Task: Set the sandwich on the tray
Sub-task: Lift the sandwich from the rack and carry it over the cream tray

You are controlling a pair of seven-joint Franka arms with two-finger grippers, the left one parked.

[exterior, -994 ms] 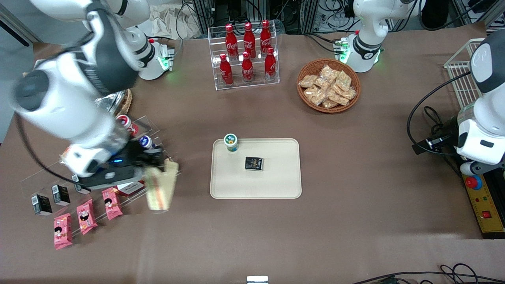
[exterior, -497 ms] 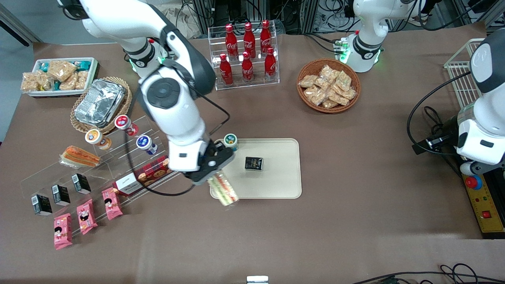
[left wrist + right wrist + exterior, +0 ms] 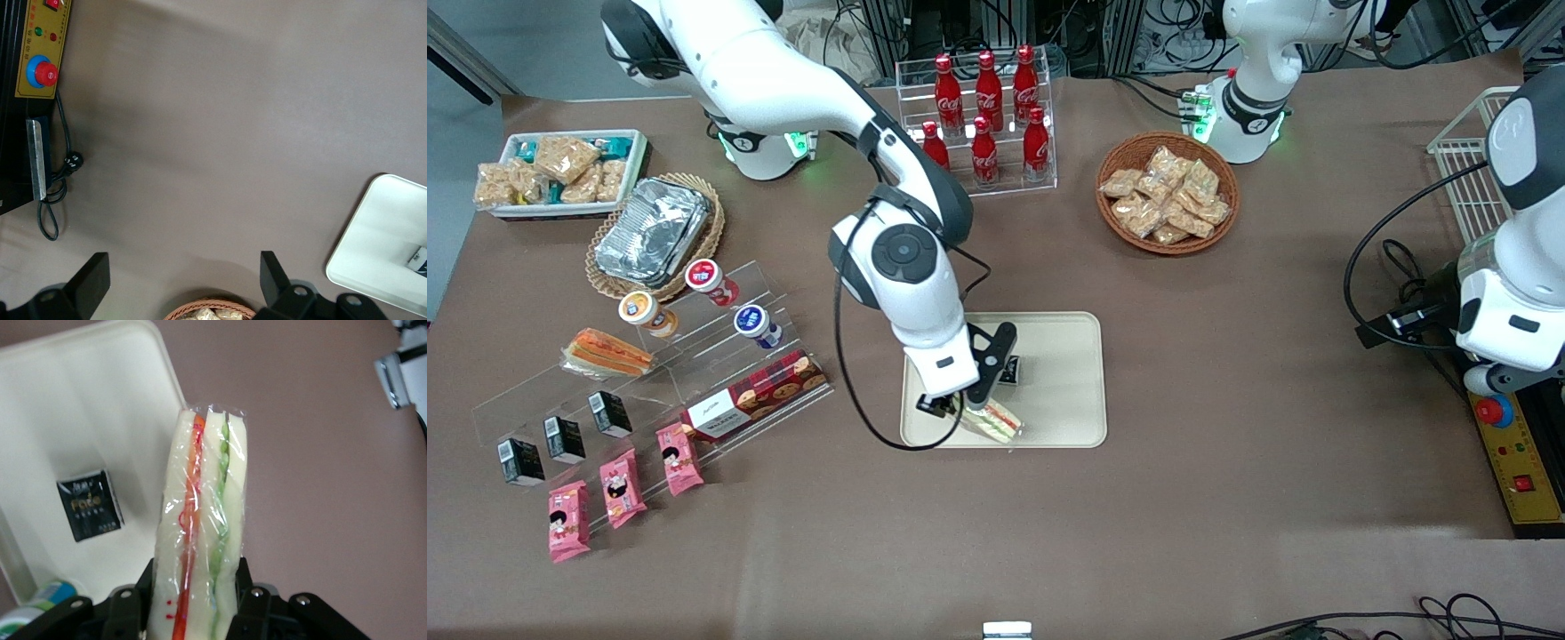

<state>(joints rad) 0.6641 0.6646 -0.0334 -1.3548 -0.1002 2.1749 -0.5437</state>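
My right gripper (image 3: 971, 409) is shut on the clear-wrapped wedge sandwich (image 3: 992, 421), holding it over the edge of the cream tray (image 3: 1063, 404) nearest the front camera. In the right wrist view the sandwich (image 3: 201, 520) stands between the black fingers (image 3: 137, 597), its red-orange and green filling edge showing, above the tray's rim (image 3: 167, 373). A small black packet (image 3: 1008, 370) lies on the tray, also seen in the right wrist view (image 3: 89, 505). The tray's corner shows in the left wrist view (image 3: 380, 247).
A clear tiered rack (image 3: 649, 356) with cups, a flat orange-layered sandwich (image 3: 605, 352), a cookie box (image 3: 756, 396) and black cartons lies toward the working arm's end. Pink packs (image 3: 618, 487), a foil container (image 3: 651, 229), a cola rack (image 3: 983, 120) and a snack basket (image 3: 1167, 191) stand around.
My right arm has swung from over the clear rack across to the tray, carrying the sandwich with it. The sandwich now hangs over the tray's near edge; the arm now hides the tray's small cup.
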